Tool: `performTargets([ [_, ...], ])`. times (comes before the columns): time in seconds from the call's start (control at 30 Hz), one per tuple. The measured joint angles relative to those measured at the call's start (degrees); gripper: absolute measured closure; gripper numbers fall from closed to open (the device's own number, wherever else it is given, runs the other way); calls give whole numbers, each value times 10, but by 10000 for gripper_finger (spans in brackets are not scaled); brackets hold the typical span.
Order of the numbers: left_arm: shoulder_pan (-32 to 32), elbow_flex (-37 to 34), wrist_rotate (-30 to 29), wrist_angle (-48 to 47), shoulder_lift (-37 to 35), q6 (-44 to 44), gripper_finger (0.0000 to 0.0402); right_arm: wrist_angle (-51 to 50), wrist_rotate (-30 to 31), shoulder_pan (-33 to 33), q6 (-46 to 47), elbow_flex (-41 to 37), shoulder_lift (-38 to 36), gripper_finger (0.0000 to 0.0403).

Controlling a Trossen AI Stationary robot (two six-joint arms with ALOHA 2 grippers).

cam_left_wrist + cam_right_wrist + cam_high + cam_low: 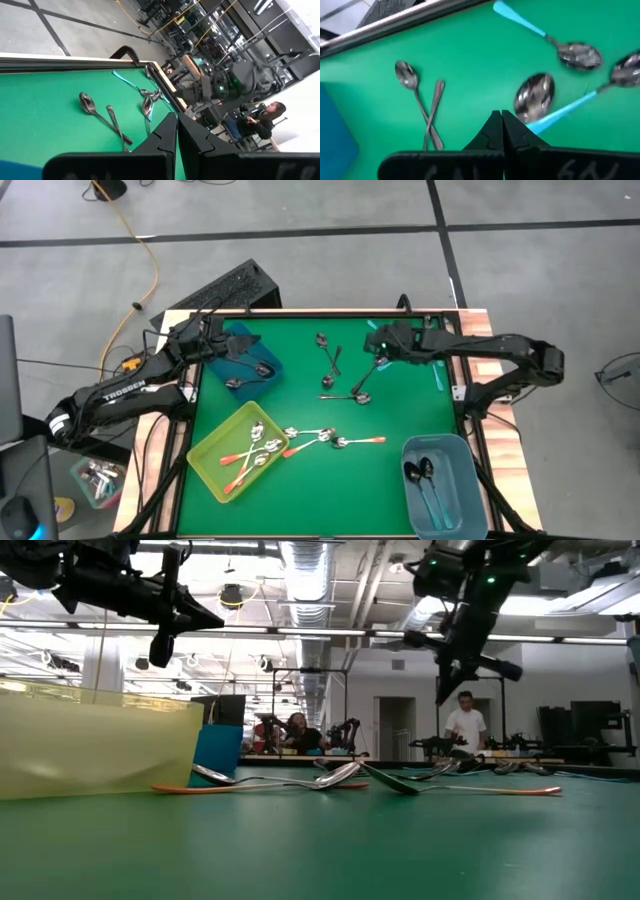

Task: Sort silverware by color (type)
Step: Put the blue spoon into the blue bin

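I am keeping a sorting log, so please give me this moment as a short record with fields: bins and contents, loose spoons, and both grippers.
yellow-green bin: orange-handled spoons inside
light blue bin: two teal-handled spoons inside
dark blue bin: two all-metal spoons inside
loose on mat: more orange-handled spoons, crossed metal spoons, teal-handled spoon
left gripper: shut, empty, above the dark blue bin
right gripper: fingers shut, holding nothing, above the loose teal-handled spoon
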Motion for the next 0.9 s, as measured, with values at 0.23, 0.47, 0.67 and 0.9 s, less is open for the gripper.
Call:
performTargets([
  [0.23, 0, 0, 0, 0, 0, 6, 401, -9, -23, -89, -156, 116, 63, 403],
  [0.47, 0, 0, 12, 0, 0, 12, 401, -297, -11, -158, -309, 330, 217, 403],
  [0.67, 0, 0, 17, -1, 0, 23, 401, -444, 1, -192, -345, 480, 345, 403],
  [0.9, 0, 0, 16, -1, 0, 32, 401, -529, -8, -199, -432, 555, 470, 403],
])
